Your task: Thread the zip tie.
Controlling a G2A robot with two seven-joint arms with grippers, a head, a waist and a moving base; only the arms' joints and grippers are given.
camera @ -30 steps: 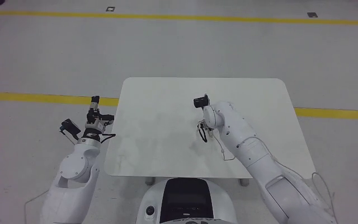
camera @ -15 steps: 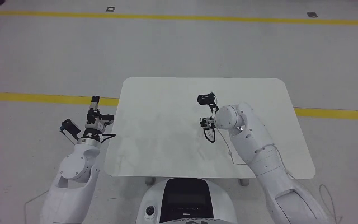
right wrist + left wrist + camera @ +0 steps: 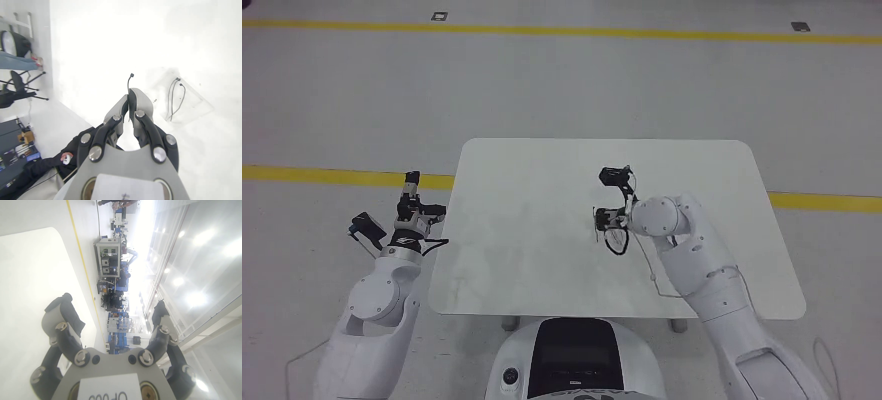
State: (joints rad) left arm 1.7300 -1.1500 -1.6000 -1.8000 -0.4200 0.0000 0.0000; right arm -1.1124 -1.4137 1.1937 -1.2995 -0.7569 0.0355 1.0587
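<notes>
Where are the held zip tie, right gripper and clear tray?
zip tie (image 3: 128, 83): right wrist view, strap past the fingertips.
right gripper (image 3: 129, 93): right wrist view, between fingertips.
clear tray (image 3: 194, 103): right wrist view, bare floor.

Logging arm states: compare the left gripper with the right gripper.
The left gripper is open; the right gripper is shut. The left gripper holds nothing; the right gripper pinches a zip tie. The left gripper sits off the left edge of the table; the right gripper is over the table. Both share the same grey-and-black build.
</notes>
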